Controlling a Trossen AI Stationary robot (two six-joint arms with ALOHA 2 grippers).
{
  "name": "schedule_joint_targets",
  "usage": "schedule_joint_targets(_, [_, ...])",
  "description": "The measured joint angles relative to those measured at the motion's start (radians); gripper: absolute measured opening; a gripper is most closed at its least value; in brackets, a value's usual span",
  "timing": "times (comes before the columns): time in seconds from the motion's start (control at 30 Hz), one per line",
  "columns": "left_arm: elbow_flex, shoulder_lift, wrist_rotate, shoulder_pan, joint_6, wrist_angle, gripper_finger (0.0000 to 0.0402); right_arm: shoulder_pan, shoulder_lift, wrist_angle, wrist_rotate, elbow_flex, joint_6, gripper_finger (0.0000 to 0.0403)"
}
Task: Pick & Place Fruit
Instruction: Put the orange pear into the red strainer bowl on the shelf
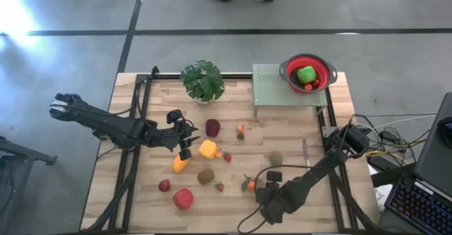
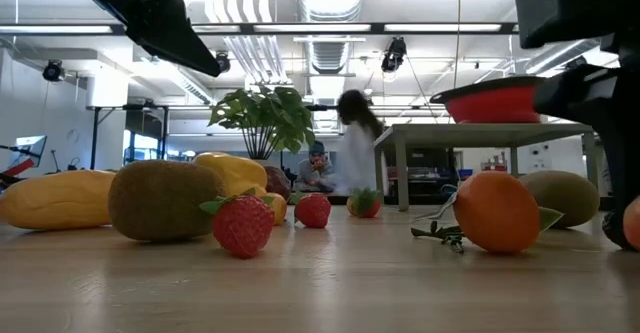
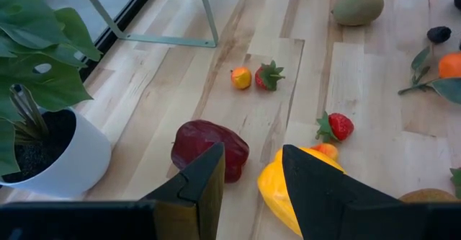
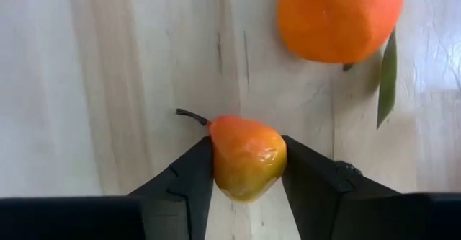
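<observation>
Toy fruit lies scattered on the wooden table. My right gripper points down near the table's near edge, shut on a small orange-yellow pear. A leafy orange lies just beyond it. My left gripper hovers open at mid-table, its fingers above the gap between a maroon fruit and a yellow fruit. In the high view the left gripper sits beside the yellow fruit. The right gripper is beside the orange. My right gripper pinches the pear's rounded body between its two fingers, one on each side, coming from above and pointing down. The stem sticks out ahead of the fingers. Whether the pear rests on the table or is lifted, I cannot tell.
A red bowl holding a green fruit stands on a green rack at the far right. A potted plant stands at the far edge. A knife, kiwis, strawberries and a red apple lie around.
</observation>
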Motion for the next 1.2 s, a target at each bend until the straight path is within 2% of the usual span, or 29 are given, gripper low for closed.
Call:
schedule_joint_targets(0.23, [0.0, 0.0, 0.0, 0.0, 0.0, 0.0, 0.0147, 0.0, -0.007, -0.001, -0.012, 0.021, -0.011, 0.0122])
schedule_joint_targets(0.43, [0.0, 0.0, 0.0, 0.0, 0.0, 0.0, 0.0147, -0.002, -0.039, -0.041, -0.026, 0.047, -0.033, 0.0131])
schedule_joint_targets(0.8, [0.0, 0.0, 0.0, 0.0, 0.0, -0.001, 0.0147, -0.048, -0.18, -0.176, 0.0, 0.048, -0.068, 0.012])
schedule_joint_targets(1.03, [0.0, 0.0, 0.0, 0.0, 0.0, 0.0, 0.0147, -0.101, -0.288, -0.331, 0.077, 0.046, -0.093, 0.0138])
schedule_joint_targets(1.2, [0.0, 0.0, 0.0, 0.0, 0.0, 0.0, 0.0147, -0.156, -0.383, -0.365, 0.112, 0.045, -0.149, 0.0127])
